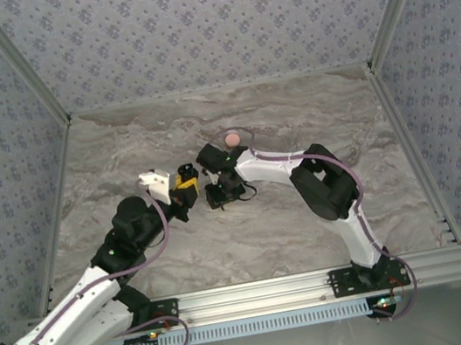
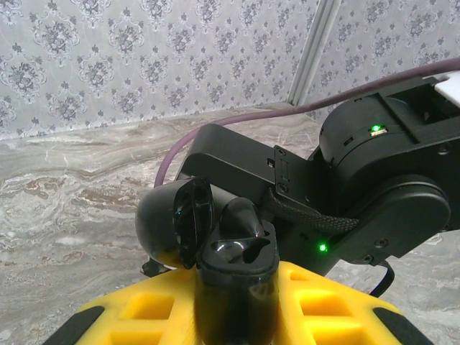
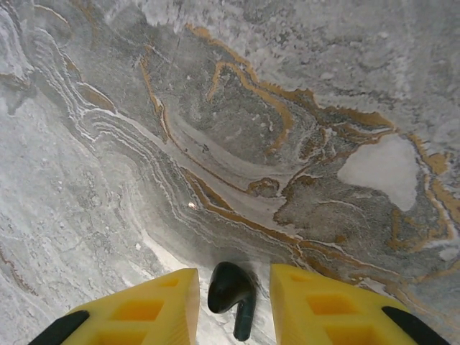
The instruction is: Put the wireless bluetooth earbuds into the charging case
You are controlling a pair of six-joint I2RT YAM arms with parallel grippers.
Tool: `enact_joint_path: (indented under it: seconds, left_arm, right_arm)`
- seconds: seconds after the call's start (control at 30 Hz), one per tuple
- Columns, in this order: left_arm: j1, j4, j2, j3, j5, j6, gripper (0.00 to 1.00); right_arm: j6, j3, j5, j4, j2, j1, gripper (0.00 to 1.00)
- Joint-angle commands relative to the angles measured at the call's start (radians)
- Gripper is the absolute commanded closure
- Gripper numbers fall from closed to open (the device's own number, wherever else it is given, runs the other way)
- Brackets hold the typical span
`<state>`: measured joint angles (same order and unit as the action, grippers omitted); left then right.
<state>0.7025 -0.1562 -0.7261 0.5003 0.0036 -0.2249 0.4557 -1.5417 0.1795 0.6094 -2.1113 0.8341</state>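
Item: surface (image 1: 120, 147), marbled grey with rust-coloured veins, enclosed by patterned blue-grey walls (image 1: 205, 17) on three sides. Left pincer (image 1: 183, 182): yellow fingers, near the middle of the surface, pressed together on the charging case (image 2: 233, 295) and carrying it upright above the marble. Charging case: glossy black, lid (image 2: 176, 219) swung open to the left in the left wrist view; a rounded black piece (image 2: 241, 219) rises from its open mouth, and whether this is a seated earbud cannot be told. Right arm's wrist (image 2: 381, 165): black housing with two green lights, just behind the case in that view, with a purple cable (image 2: 237, 126) running across it. Right pincer (image 3: 234, 277): yellow fingers spread and pointing down at the marble, also near the middle of the surface and just beside the left pincer. Earbud (image 3: 230, 287): black, comma-shaped, bulb uppermost and stem toward the bottom of the right wrist view; it sits between the spread fingers with a gap showing on either side, touching neither. Further item: a small round pink object (image 1: 231, 139), on the surface toward the far edge, near the right arm's forearm; its kind cannot be made out.
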Motion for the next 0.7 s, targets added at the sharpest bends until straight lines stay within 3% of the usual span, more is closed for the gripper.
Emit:
enact_joint_path:
  seconds: [0.0,0.37,0.67]
  left_arm:
    - [0.005,-0.017,0.020,0.004,-0.020,0.006,0.75]
    - [0.004,-0.025,0.021,-0.002,-0.019,0.002,0.76]
    - [0.004,-0.024,0.012,0.004,-0.013,-0.001,0.76]
  right_arm:
    - [0.006,-0.036,-0.051,0.076,-0.043,0.016,0.68]
    - [-0.004,-0.068,-0.136,0.148,-0.079,0.039,0.77]
    - [-0.005,0.027,-0.177,0.135,0.021,-0.013,0.80]
